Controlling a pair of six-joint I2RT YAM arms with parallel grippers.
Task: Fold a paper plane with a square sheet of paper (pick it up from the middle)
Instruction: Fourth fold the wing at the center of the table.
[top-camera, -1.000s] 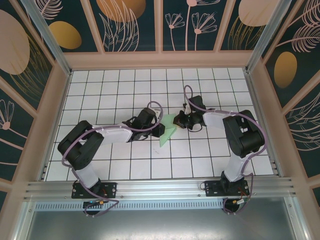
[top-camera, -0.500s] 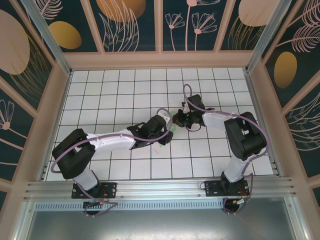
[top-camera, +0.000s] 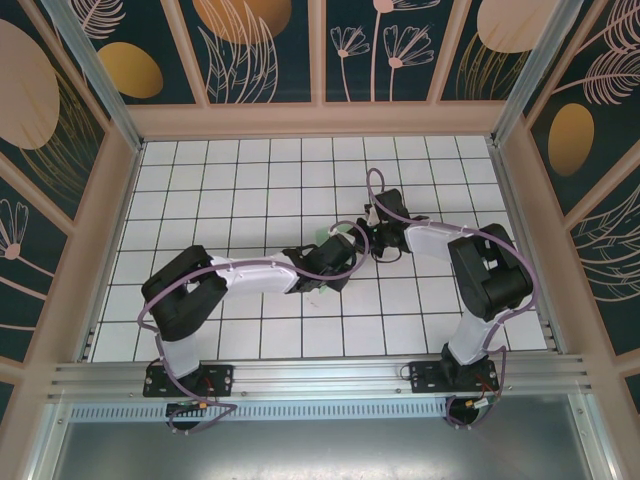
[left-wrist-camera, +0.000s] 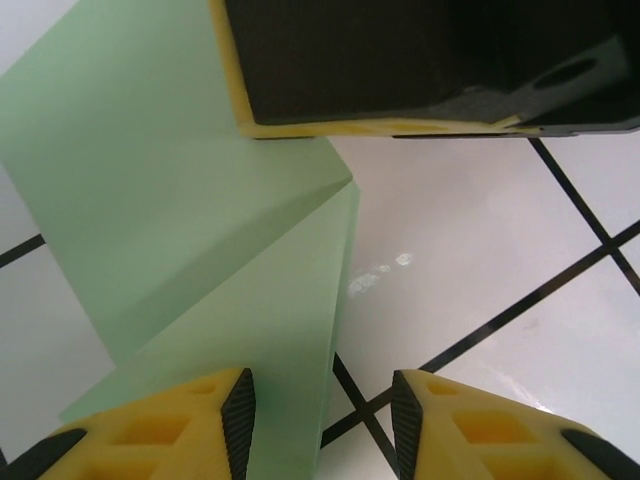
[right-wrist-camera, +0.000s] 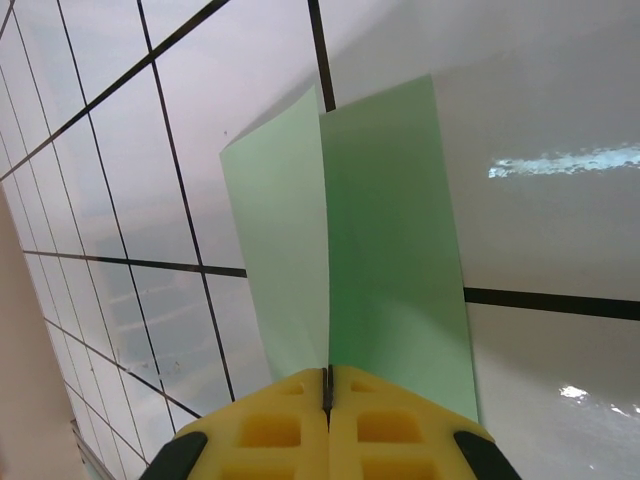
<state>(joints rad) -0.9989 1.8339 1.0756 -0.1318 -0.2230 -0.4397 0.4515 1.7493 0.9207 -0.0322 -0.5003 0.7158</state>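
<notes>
A thin, pale mint-green sheet of paper (right-wrist-camera: 390, 250), plain and creased into two flaps, sits near the middle of the white, black-gridded bench (top-camera: 200, 180). The right arm's yellow-padded fingers (right-wrist-camera: 270, 430) are pressed tightly together with no gap. The paper's crease runs straight into the seam between them, so they are pinching the sheet at its fold. From that pinch the two flaps spread away over the bench, one paler, the other a deeper green. A grid line of the bench passes beneath them.

In the left wrist view the same sheet (left-wrist-camera: 150, 180) shows as two overlapping layers with a sharp diagonal fold edge that ends in a point over the bench's bare tiles. The black-backed, yellow-edged tip of the right arm's fingers (left-wrist-camera: 400, 60) sits on the sheet's far edge. The left arm's yellow fingers (left-wrist-camera: 190, 430) stand partly apart and hold nothing, with bare bench and a crossing of grid lines showing in the gap. One of them overlaps the near layer of the paper, and the other is over bare bench just beside the paper's edge. Whether the overlapping one touches the sheet cannot be told.

From above, the left arm (top-camera: 240, 272) stretches across the bench to its middle and the right arm (top-camera: 440, 240) reaches in from the bench's right side. Their wrists meet there, covering most of the paper.
</notes>
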